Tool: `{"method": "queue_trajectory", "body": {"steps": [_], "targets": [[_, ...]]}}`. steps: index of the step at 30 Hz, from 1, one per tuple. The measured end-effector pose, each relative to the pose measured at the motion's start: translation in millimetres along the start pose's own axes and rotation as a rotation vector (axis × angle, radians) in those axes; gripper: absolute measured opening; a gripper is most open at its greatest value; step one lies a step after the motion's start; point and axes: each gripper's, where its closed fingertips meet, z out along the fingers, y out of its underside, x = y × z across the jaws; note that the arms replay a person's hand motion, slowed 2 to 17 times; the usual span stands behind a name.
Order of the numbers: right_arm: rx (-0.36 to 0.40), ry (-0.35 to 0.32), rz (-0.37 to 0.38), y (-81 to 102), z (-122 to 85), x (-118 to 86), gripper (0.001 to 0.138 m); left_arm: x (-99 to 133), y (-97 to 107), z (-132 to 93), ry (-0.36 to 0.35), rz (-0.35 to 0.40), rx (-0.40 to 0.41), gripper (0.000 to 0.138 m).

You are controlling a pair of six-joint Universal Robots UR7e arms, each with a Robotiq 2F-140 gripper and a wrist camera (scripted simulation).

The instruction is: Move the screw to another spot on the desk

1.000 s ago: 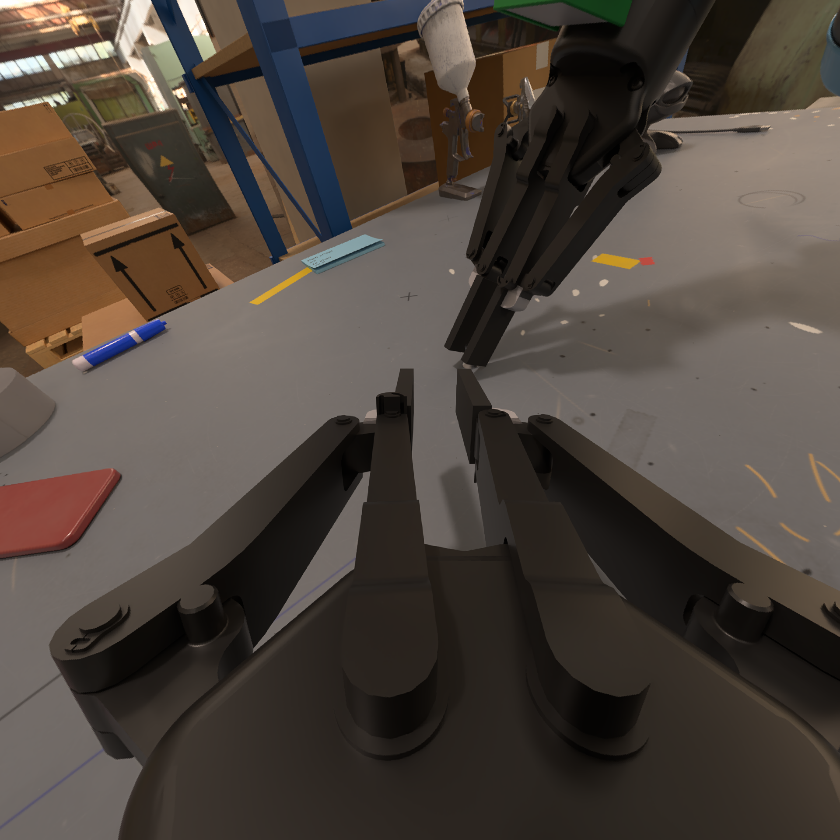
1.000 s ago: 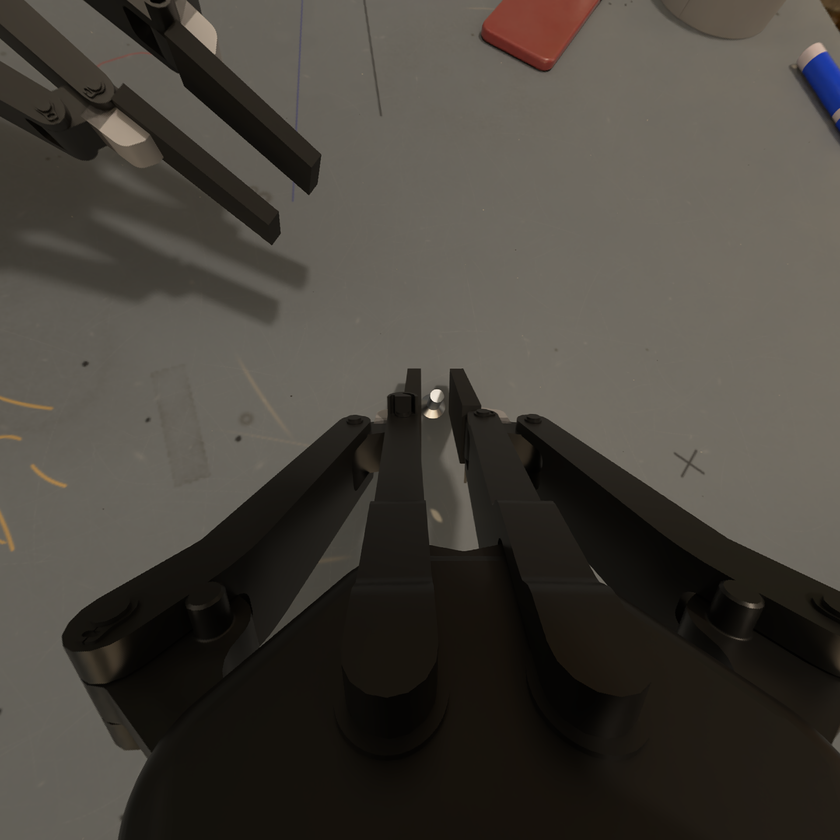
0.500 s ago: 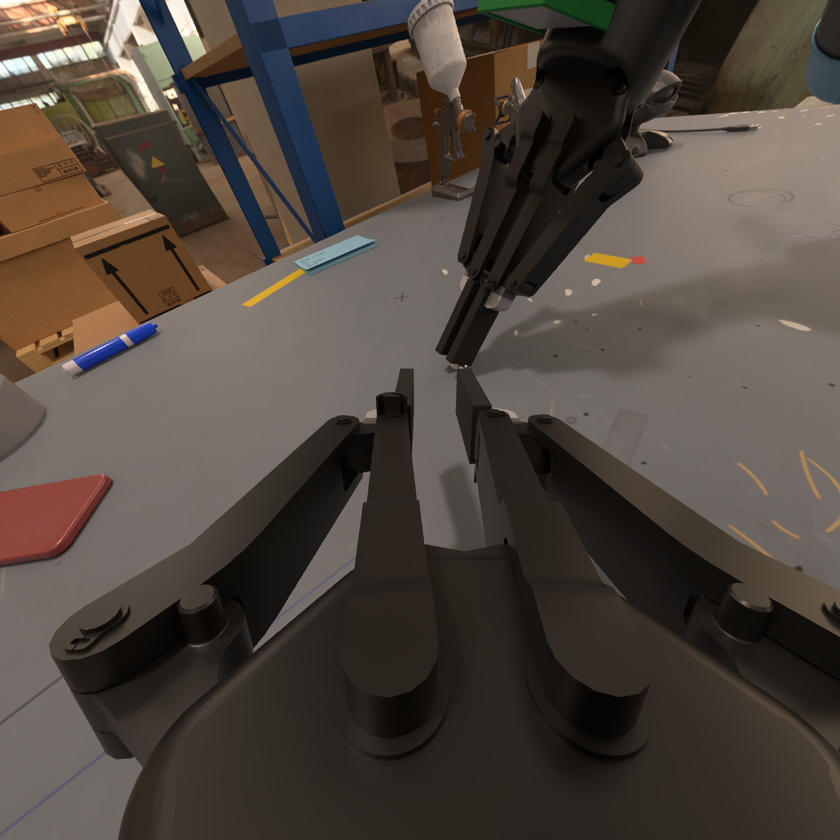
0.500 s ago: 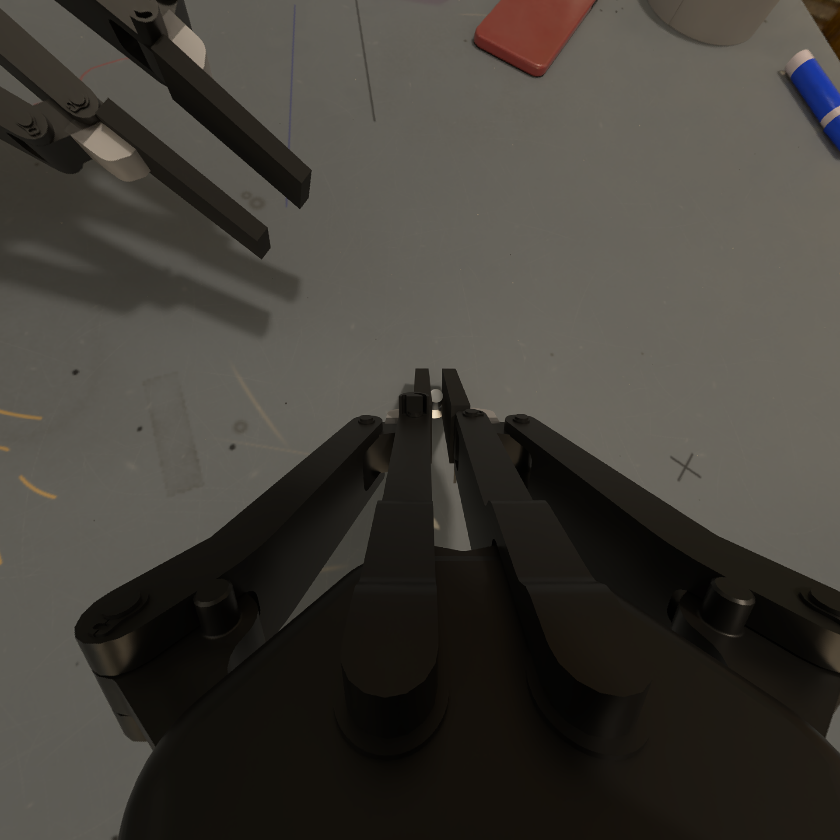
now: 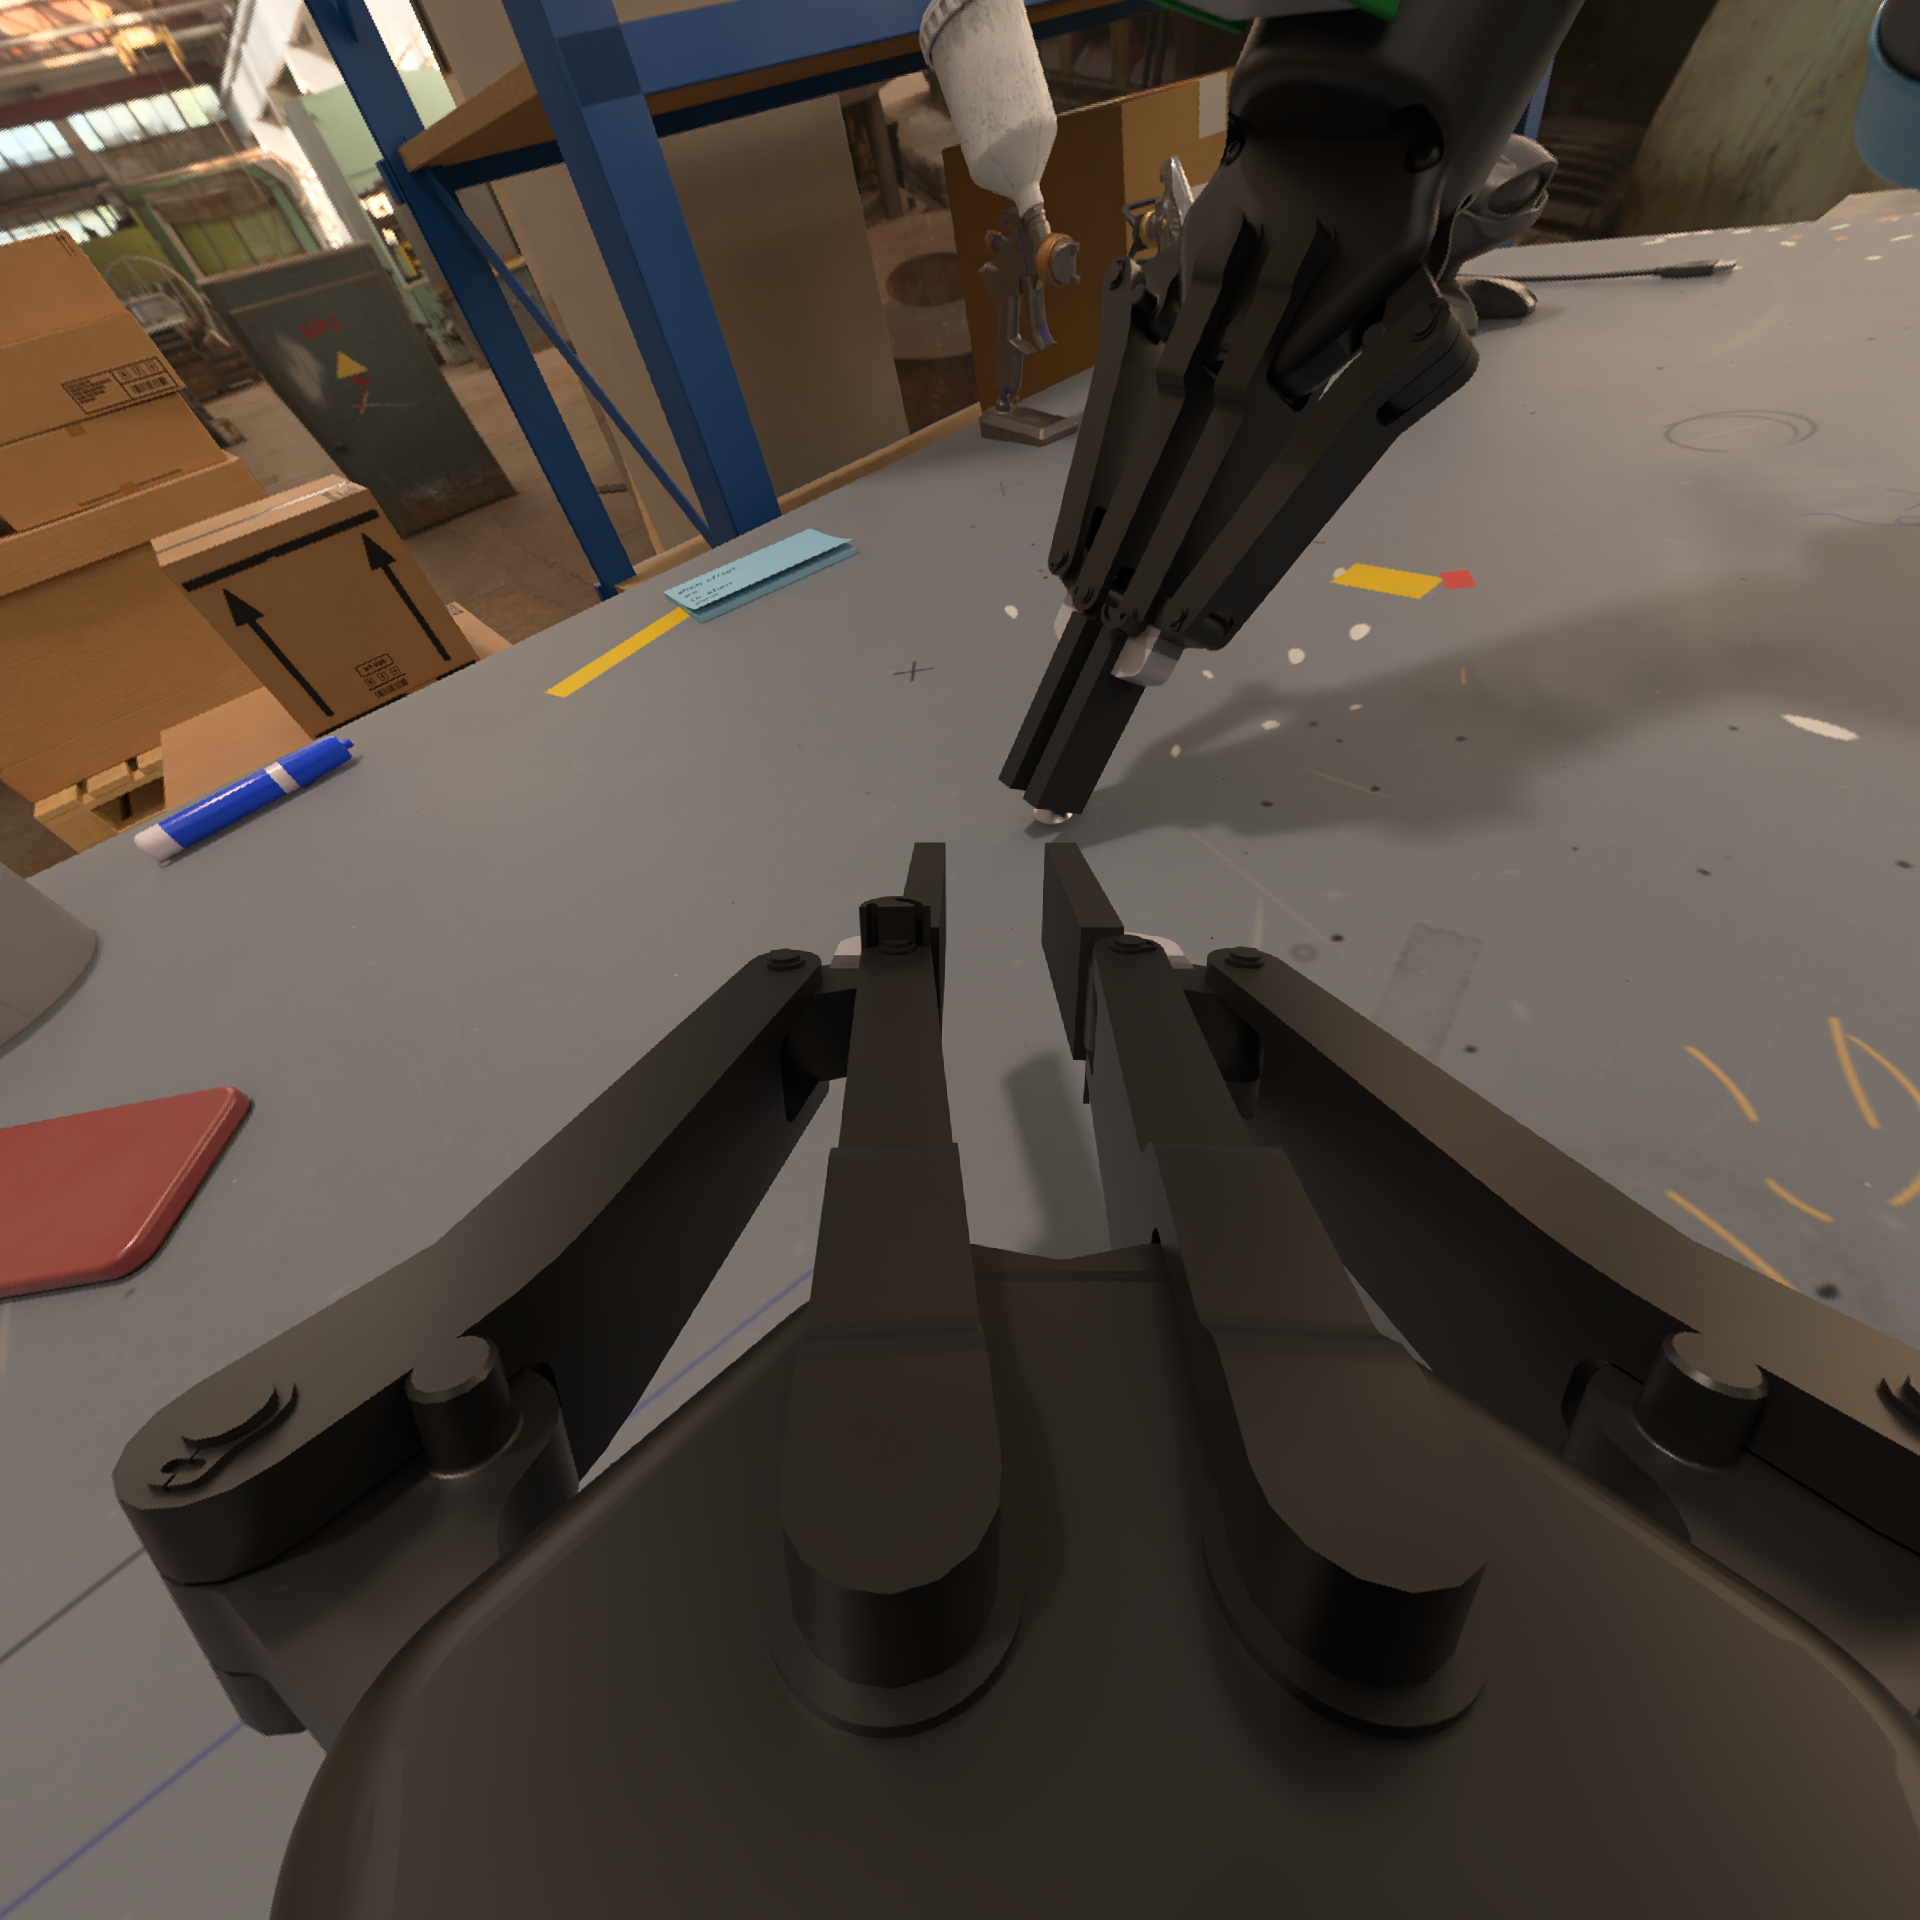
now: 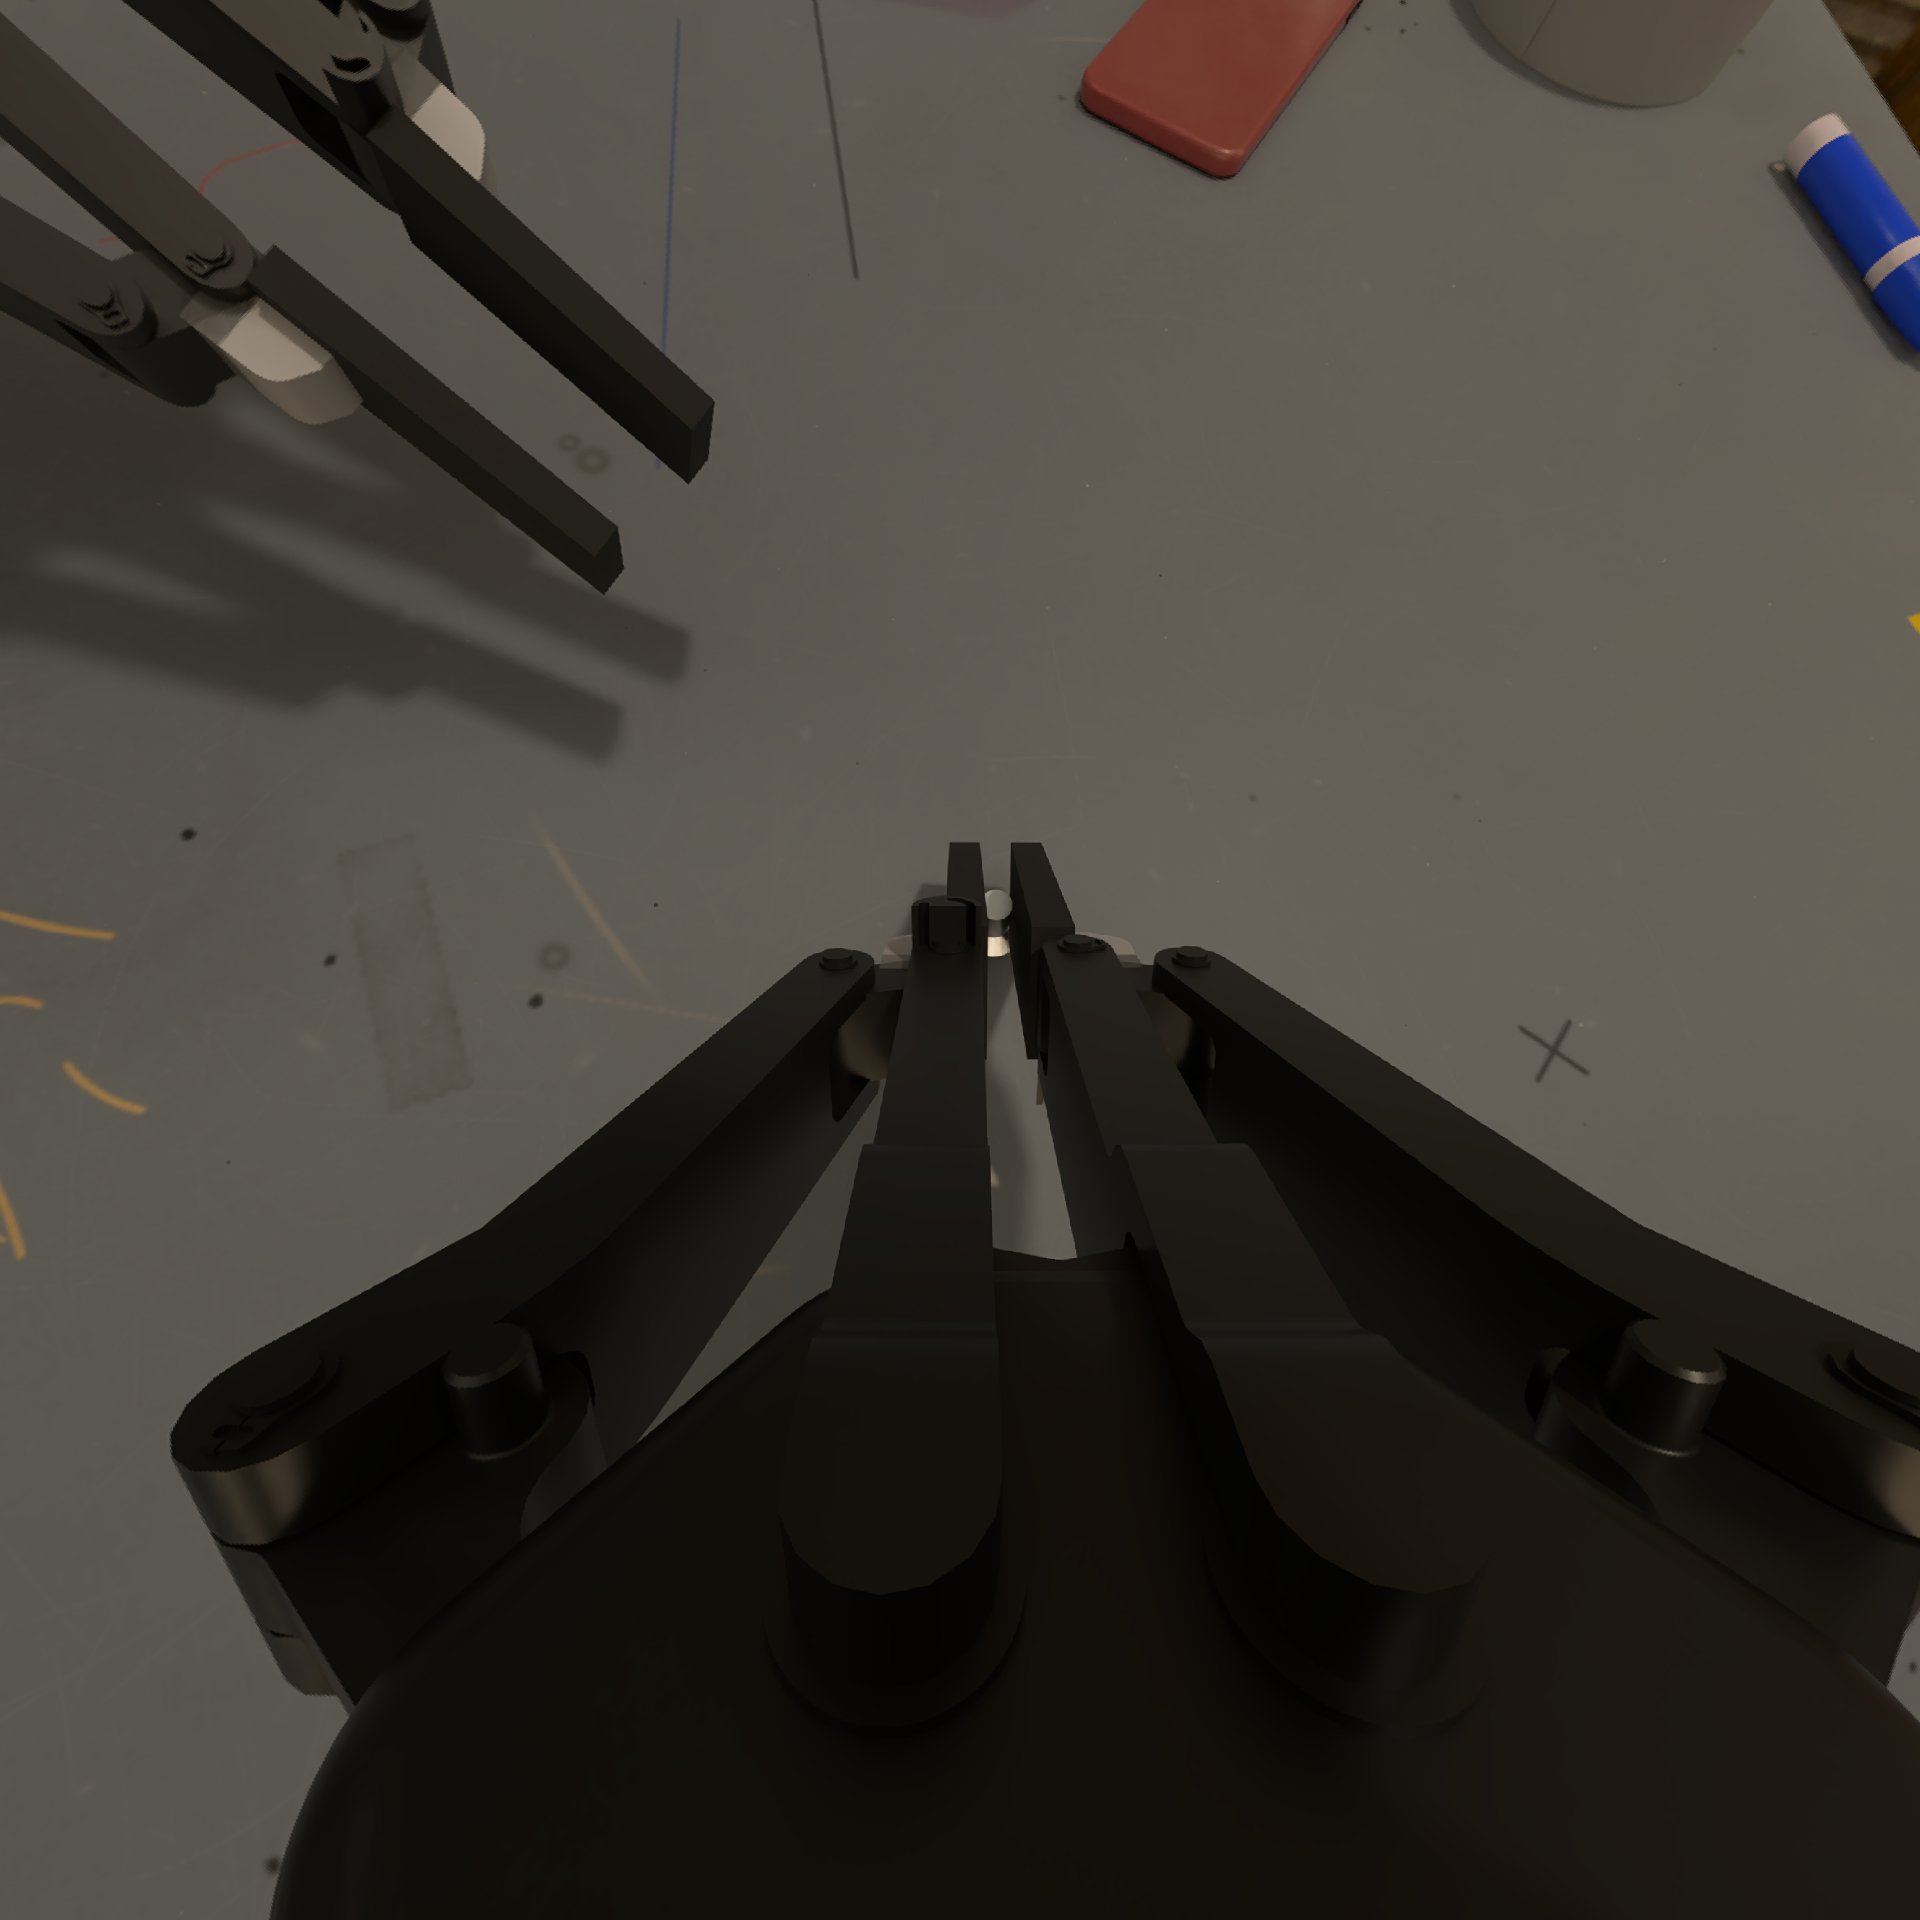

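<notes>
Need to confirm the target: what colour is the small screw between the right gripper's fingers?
Shiny silver metal screw, clearest in the right wrist view.

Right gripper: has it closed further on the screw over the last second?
Yes. The right gripper has narrowed its finger gap around the screw, with the pencilled cross barely shifting on the desk.

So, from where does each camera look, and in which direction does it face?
Left wrist view: on the left end effector, facing across the desk toward shelving; its own fingers show, open.
Right wrist view: on the right end effector, facing down at the desk; its fingers shut on the screw.
Shared: blue marker, red pad.
</notes>
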Motion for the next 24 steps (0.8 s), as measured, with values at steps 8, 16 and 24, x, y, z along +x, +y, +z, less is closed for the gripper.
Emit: {"method": "queue_trajectory", "body": {"steps": [8,16,24], "targets": [[0.022,0.002,0.004,5.6,-20,-2,0.008,0,1,0,-0.006,0.01,-0.005,0.025],[0.041,0.012,-0.006,23.0,-55,-9,0.008,2,0,1,-0.008,0.021,-0.002,0.025],[0.066,0.041,-0.012,55.4,-107,-19,0.008,5,-1,2,-0.007,0.038,0.011,0.025]]}}
